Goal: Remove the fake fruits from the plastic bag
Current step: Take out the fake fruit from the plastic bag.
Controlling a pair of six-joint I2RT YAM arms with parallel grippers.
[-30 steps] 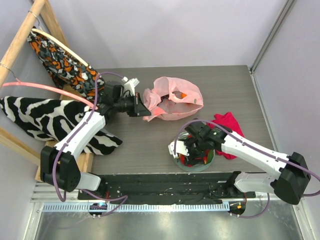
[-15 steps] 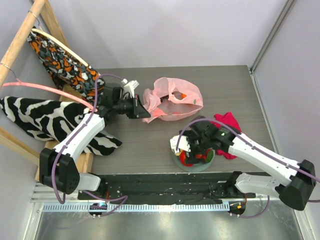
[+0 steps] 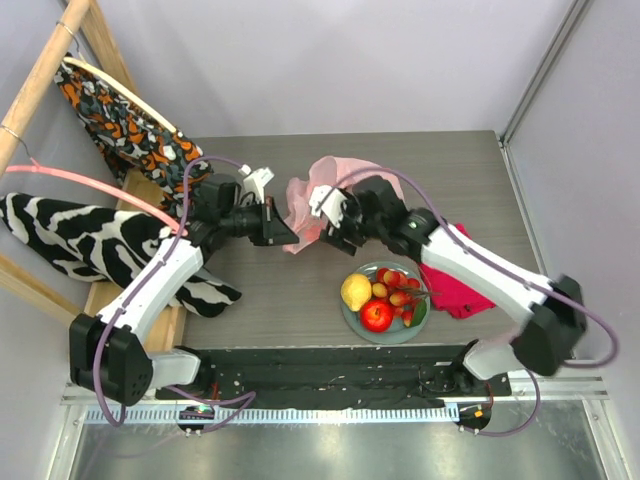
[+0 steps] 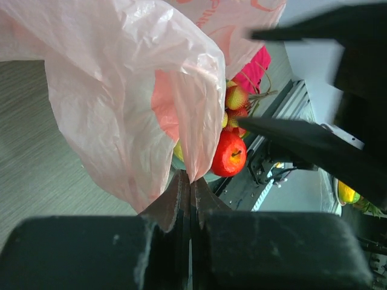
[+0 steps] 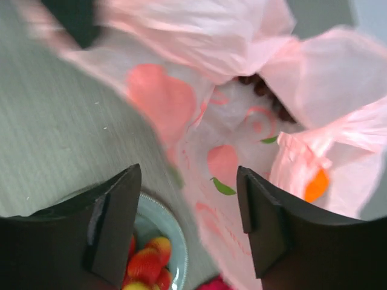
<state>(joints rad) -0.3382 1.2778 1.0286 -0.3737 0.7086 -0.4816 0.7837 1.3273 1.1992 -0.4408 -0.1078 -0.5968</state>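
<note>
Top external:
- The plastic bag (image 3: 302, 197) lies on the table (image 3: 270, 290), far of centre. Its long axis runs left to right, and much of it is hidden under the right arm.
- Its left end is drawn to a point aimed left and near, into the left gripper (image 3: 289, 238), which is pinched on the film.
- The right gripper (image 3: 335, 228) is over the bag's middle. The jaw gap is not readable from this angle.
- A plate (image 3: 349, 321) sits near and right of centre, apart from the bag. It holds the lemon (image 3: 355, 291) on its left, the apple (image 3: 377, 316) on its near side and the cherries (image 3: 398, 290) on its far right.
- A red cloth (image 3: 455, 282) touches the plate's right rim.

Left wrist:
- The fingers (image 4: 175, 202) are pressed flat together on a fold of the bag's edge.
- The film rises from them as a loose sheet.
- The apple and cherries show past it.

Right wrist:
- The fingers (image 5: 115, 220) are spread wide with nothing between them, above the bag's printed side.
- The bag's mouth gapes toward the top of this view.
- Dark beads of the grape bunch (image 5: 265, 89) show inside the mouth.
- The plate rim is at lower left.
</note>
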